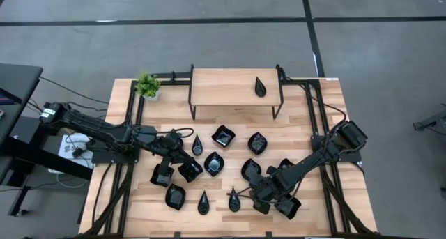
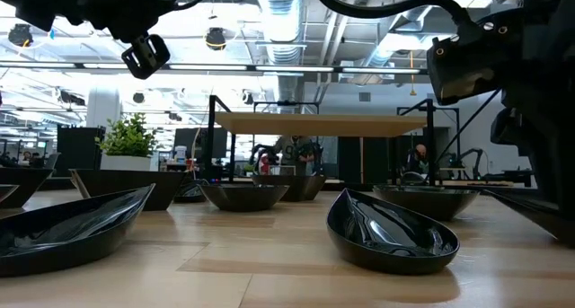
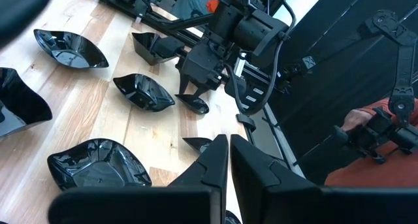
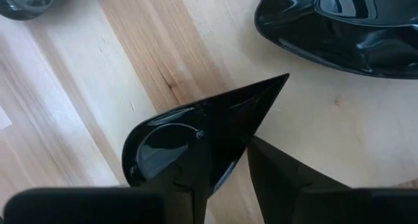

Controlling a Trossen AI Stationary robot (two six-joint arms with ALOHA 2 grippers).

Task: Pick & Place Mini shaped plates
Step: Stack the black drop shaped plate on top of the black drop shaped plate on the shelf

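I see black mini plates (image 1: 214, 163) scattered over the wooden table (image 1: 327, 120), one teardrop plate (image 1: 260, 86) on the far shelf (image 1: 223, 87), a potted plant (image 1: 147, 86) far left, the right arm reaching in low, the left held higher.
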